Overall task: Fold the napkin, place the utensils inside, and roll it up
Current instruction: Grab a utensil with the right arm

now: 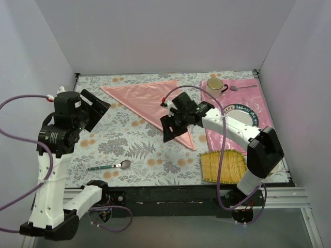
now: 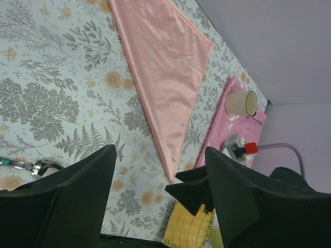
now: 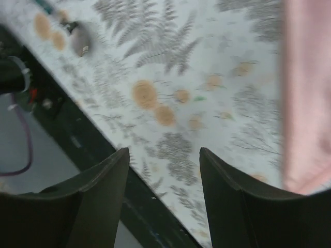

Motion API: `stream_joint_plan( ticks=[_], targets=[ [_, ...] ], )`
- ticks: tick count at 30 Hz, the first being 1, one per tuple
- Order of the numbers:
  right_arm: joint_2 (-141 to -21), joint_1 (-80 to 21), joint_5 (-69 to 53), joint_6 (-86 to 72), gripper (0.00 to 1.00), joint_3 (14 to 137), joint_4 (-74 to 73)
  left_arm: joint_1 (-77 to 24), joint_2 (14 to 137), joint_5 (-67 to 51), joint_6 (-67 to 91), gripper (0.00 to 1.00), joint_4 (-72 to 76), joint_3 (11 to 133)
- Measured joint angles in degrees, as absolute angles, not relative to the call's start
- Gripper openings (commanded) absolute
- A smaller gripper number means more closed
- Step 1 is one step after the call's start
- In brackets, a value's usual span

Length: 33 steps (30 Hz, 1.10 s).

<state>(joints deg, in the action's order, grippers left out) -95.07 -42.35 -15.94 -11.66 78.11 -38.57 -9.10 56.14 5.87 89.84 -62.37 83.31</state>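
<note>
1. Bare floral table (image 1: 129,142) between the arms, dark rail along the near edge, placemat (image 1: 220,138) crowding the right side.
2. Left gripper (image 2: 160,150) spread wide, empty, held high. Right gripper (image 3: 164,155) likewise parted, gripping nothing.
3. Napkin (image 1: 150,98) folded into a flat triangle, narrow end beneath the right gripper. Spoon (image 1: 109,167) near the front edge, well apart from both.

Robot lab cell: plain pale walls (image 1: 165,36) box in floral-clothed table (image 1: 114,139), aluminium frame rail (image 1: 295,196) at front.
</note>
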Motion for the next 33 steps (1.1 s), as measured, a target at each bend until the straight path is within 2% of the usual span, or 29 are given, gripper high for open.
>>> stream_joint_plan(
  ticks=[6, 12, 22, 33],
  targets=[
    [-102.7, -54.4, -28.0, -24.2, 0.66, 74.8, -24.7, -9.1, 46.4, 6.2, 92.7, 0.71, -68.4, 83.1],
    [-113.9, -62.0, -31.9, -34.8, 0.65, 76.4, -15.5, -9.1, 41.9, 4.6, 95.7, 0.71, -70.4, 82.8],
    [-119.7, -62.6, -31.4, -46.2, 0.54, 77.2, -8.3, -9.1, 41.5, 1.4, 97.8, 0.71, -70.7, 82.5],
    [-126.4, -62.7, -31.2, -53.8, 0.42, 84.2, -4.6, -9.1, 40.3, 0.5, 98.5, 0.71, -72.5, 82.5]
  ],
)
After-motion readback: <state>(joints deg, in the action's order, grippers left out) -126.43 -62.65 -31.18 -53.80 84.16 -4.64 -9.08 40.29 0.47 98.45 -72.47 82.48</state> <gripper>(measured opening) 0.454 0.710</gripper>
